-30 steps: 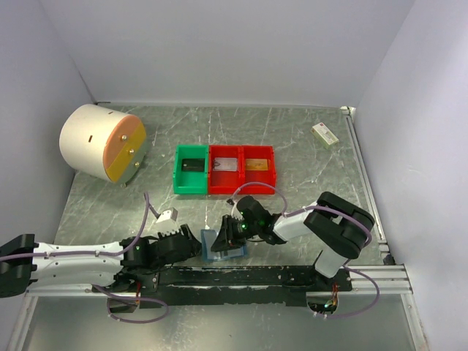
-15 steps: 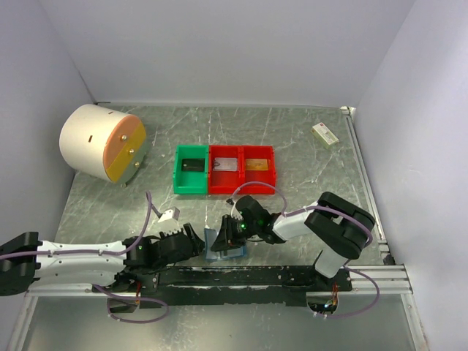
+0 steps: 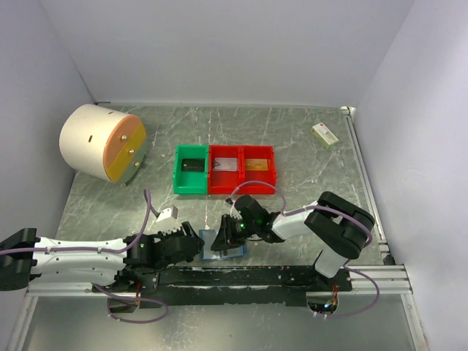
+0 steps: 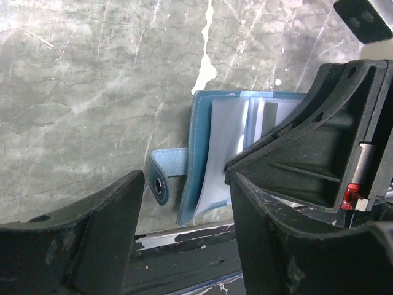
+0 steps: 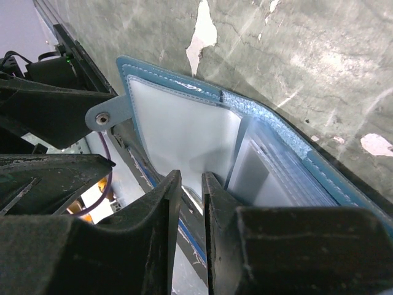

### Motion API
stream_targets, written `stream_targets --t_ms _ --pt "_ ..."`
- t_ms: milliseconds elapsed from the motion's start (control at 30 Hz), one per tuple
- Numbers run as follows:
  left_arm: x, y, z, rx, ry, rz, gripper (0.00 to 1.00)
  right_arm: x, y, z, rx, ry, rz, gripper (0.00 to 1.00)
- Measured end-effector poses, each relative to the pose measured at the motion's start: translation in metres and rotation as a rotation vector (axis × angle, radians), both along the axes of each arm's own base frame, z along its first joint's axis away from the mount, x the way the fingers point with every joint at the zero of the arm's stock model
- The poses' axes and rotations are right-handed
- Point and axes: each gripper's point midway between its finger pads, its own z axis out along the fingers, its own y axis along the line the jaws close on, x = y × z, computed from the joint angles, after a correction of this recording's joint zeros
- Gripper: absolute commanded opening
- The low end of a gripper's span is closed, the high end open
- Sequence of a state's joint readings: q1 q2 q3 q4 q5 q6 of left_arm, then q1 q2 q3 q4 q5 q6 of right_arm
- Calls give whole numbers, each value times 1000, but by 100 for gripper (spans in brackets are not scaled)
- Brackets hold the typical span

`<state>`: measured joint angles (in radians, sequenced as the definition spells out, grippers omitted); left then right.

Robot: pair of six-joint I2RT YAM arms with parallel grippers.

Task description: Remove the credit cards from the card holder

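Observation:
The blue card holder (image 3: pixel 221 246) lies open at the table's near edge, by the black rail. Its clear sleeves (image 5: pixel 184 132) fan up from the blue cover (image 4: pixel 201 153), and a snap strap (image 4: pixel 161 178) sticks out to the left. A grey card-like sheet (image 5: pixel 261 175) shows inside the right-hand sleeves. My left gripper (image 4: pixel 184 206) is open, its jaws straddling the holder's left edge and strap without touching. My right gripper (image 5: pixel 189 196) is over the holder with its jaws almost together. A sleeve's lower edge sits at its tips, but whether it is pinched is unclear.
A green bin (image 3: pixel 191 170) and a red two-part bin (image 3: pixel 242 168) stand behind, each holding a flat card. A white and orange drum (image 3: pixel 102 142) lies at back left. A small cream box (image 3: pixel 325 134) is at back right. The black rail (image 3: pixel 241 276) borders the holder.
My left gripper has crept slightly right, closer to the holder's strap. The holder's left flap looks a little flatter. The right gripper has barely moved.

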<state>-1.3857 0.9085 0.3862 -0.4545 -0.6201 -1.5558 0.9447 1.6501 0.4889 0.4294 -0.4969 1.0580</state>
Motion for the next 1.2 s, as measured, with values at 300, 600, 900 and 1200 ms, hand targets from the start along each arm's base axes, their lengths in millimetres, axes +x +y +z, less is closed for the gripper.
stream_targets --t_ms 300,600,900,1200 --pt "1 -5 2 -9 -20 -9 68 0 0 0 -5 1 2 21" --pt "1 1 -17 70 -3 3 71 1 0 0 -13 -1 5 22" --pt "3 -2 -26 138 0 12 53 3 -2 12 -21 -43 18 27" --pt "3 -1 -29 102 -3 15 46 45 -4 80 -56 -293 -55 45"
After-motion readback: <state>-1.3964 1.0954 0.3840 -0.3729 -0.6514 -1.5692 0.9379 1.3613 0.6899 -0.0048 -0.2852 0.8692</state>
